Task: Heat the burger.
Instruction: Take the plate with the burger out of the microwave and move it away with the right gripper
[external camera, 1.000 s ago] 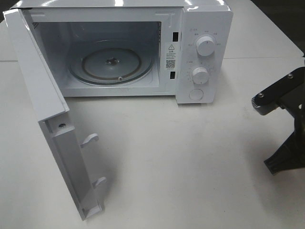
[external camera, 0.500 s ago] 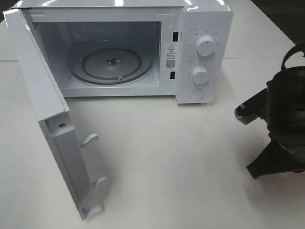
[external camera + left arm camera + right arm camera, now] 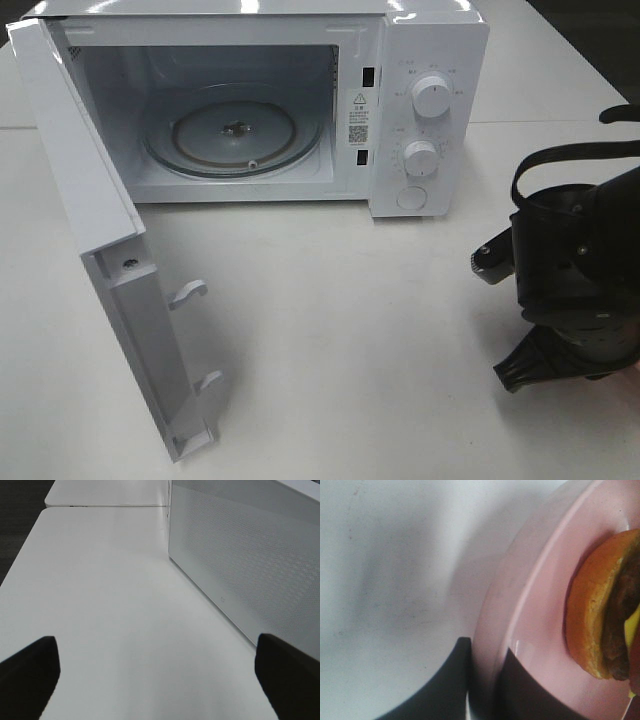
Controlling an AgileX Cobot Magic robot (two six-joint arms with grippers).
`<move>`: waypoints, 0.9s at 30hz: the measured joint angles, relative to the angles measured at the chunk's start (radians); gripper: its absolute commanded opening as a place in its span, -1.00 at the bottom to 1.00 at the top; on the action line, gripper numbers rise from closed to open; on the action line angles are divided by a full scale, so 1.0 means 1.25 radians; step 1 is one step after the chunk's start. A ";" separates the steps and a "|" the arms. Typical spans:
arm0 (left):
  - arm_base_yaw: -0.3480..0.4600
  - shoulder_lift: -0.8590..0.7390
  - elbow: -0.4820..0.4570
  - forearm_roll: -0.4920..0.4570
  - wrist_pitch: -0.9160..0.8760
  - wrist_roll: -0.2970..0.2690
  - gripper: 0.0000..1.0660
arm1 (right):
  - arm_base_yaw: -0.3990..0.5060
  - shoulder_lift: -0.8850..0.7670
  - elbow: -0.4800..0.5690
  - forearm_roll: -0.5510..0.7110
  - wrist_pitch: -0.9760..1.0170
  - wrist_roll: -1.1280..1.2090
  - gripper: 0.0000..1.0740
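Right jaws (image 3: 482, 680): clamped on the pink plate (image 3: 535, 610) rim, so the burger (image 3: 605, 610) rides inboard of them.
Left jaws (image 3: 157, 672): apart, empty, beside the microwave door (image 3: 250, 555).
Microwave (image 3: 300, 100): open, ready for loading.

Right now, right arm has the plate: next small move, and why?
Probably carry it left toward the open white microwave. The right gripper is shut on the rim of the flat pink plate bearing the brown-bunned burger; the door stands wide and the glass turntable is bare.
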 measured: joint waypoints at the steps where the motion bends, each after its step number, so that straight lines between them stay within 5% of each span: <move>1: 0.000 0.000 0.000 0.000 0.000 0.000 0.84 | 0.000 0.012 0.000 -0.004 -0.008 0.013 -0.90; 18: 0.000 0.000 0.000 0.000 0.000 0.000 0.84 | 0.000 0.105 -0.001 -0.017 -0.063 0.101 -0.86; 26: 0.000 0.000 0.000 0.000 0.000 0.000 0.84 | 0.000 0.110 -0.002 -0.025 -0.066 0.114 -0.53; 27: 0.000 0.000 0.000 0.000 0.000 0.000 0.84 | 0.000 0.110 -0.002 -0.023 -0.070 0.111 -0.36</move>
